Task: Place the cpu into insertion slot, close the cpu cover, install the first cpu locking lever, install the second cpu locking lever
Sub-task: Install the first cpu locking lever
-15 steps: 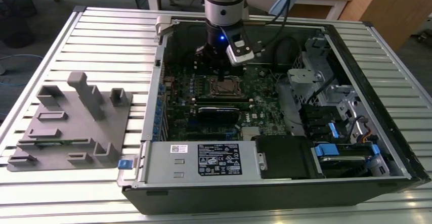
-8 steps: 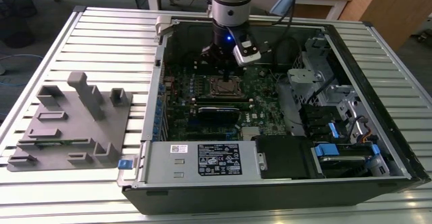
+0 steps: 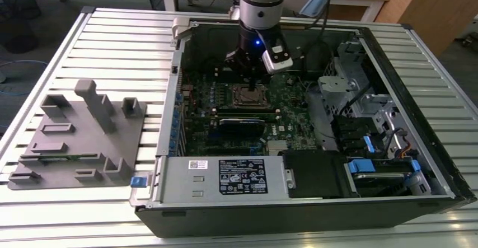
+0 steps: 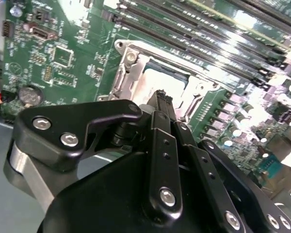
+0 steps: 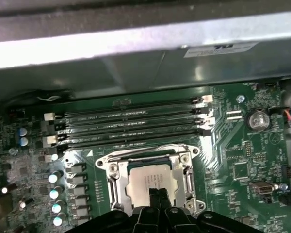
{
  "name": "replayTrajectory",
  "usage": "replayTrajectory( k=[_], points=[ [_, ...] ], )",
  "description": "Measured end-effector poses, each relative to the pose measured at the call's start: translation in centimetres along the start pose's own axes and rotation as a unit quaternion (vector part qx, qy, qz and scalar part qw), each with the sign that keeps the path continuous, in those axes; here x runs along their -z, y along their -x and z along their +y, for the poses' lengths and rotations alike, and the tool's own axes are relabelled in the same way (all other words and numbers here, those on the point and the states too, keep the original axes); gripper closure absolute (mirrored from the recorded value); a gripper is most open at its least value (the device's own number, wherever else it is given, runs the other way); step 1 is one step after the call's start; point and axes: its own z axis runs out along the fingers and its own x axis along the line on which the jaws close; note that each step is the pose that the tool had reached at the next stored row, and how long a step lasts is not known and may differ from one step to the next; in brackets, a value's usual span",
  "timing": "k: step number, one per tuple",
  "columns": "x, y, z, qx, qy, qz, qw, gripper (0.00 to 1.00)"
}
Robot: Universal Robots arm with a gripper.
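We see our black two-fingered gripper (image 5: 156, 194) hanging directly over the insertion slot (image 5: 152, 180), the square socket with a silvery metal rim on the green circuit board (image 5: 242, 145). The jaws are pressed together, tips side by side, holding nothing that we can make out. They hover just above the cpu (image 4: 161, 86), the small flat square chip with a silvery-grey metal top, which lies seated inside the socket. We judge the chip to be already placed, since it sits flat and square within the rim.

The cpu cover (image 5: 117, 183), a thin silvery metal frame with a large square window, appears laid down around the chip in both wrist views; whether it is fully shut we cannot tell.

In the exterior view the arm (image 3: 261, 7) reaches straight down into the open black computer case (image 3: 418, 119), which lies on its side on the ribbed metal surface (image 3: 120, 41). That gives us vertical access to the socket. A grey moulded parts holder (image 3: 82, 136) stands well apart, toward the exterior view's left.
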Motion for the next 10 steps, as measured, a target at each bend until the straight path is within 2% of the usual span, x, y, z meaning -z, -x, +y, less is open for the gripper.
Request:
replayTrajectory(
  k=[1, 2, 10],
  points=[
    [0.0, 0.03, 0.0, 0.0, -0.0021, 0.0031, 1.0, 0.89],
    [0.0, 0.04, 0.0, 0.0, -0.0025, 0.0039, 1.0, 0.89],
    [-0.07, 0.04, 0.01, 0.017, -0.0017, 0.0036, 0.9999, 0.89]
  ],
)
